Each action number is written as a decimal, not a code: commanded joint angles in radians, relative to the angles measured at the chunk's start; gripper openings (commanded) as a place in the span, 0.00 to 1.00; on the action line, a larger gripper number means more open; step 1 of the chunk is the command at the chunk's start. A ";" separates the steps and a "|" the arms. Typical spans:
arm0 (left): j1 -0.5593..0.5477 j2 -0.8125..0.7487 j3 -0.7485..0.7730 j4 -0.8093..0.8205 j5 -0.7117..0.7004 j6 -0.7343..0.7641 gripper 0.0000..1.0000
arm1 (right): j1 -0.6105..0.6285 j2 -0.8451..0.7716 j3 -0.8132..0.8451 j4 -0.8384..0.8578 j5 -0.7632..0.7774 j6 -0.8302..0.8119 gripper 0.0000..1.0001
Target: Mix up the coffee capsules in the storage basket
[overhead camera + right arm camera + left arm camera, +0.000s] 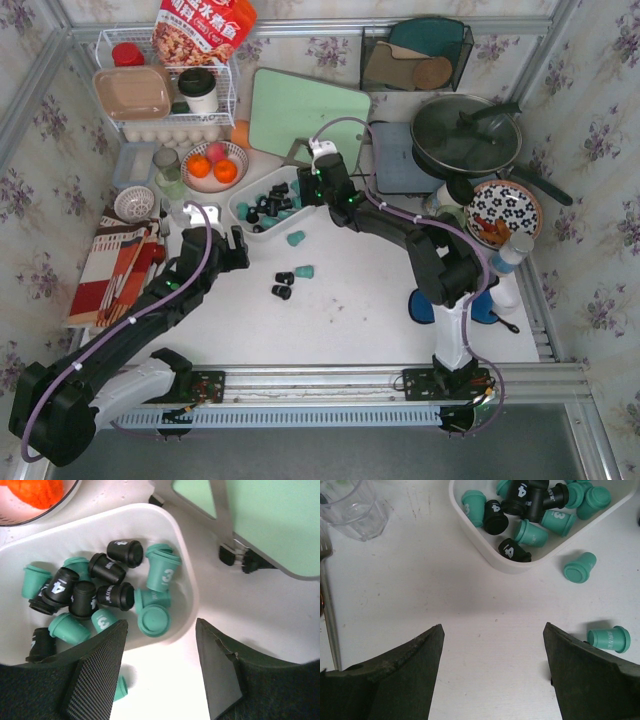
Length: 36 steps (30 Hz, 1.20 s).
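The white storage basket (240,203) sits left of centre and holds a jumble of teal and black coffee capsules (107,592). My right gripper (161,625) hovers open over the basket's near right rim (187,587), with nothing between its fingers. A teal capsule (120,687) lies on the table just under its left finger. My left gripper (492,630) is open over bare table in front of the basket (487,557), empty. On the table outside the basket lie two teal capsules (580,567) (609,639) and two black ones (283,284).
A bowl of oranges (214,166) and a glass (355,510) stand left of the basket. A green cutting board (305,115) lies behind it. A pan (467,135) and a patterned plate (503,210) are at the right, a striped cloth (115,265) at the left.
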 commanded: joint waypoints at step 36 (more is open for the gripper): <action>0.000 0.030 0.016 -0.009 0.021 -0.007 0.83 | -0.151 0.034 -0.209 0.086 0.033 0.139 0.70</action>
